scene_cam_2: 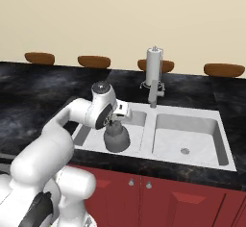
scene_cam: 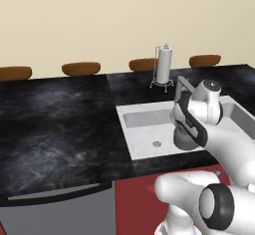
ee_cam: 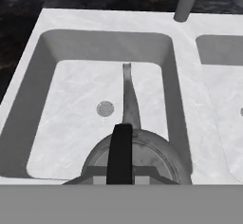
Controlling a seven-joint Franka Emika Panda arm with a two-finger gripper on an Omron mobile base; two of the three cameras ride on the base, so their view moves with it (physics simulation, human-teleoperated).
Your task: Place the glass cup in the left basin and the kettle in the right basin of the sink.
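In the left base view we see the kettle [scene_cam: 185,138] hanging under our gripper [scene_cam: 183,125] over the sink [scene_cam: 130,129]. In the right base view the gripper [scene_cam_2: 114,121] holds this squat grey pot above the left basin [scene_cam_2: 137,118]; the right basin [scene_cam_2: 211,125] has only its drain. In the hand view our fingers [ee_cam: 120,154] clamp its arched handle, near the basin's front edge.

Pretty flat, even lighting all round, typical render look with no obvious lamp. The black counter [scene_cam: 55,124] stays dark with only faint pale veining, no real glare. The sink [ee_cam: 187,90] is bright, with soft grey shading down the basin walls. Everything's a bit soft and low-res, edges slightly jaggy. No lens warp at the borders, nothing selectively out of focus.
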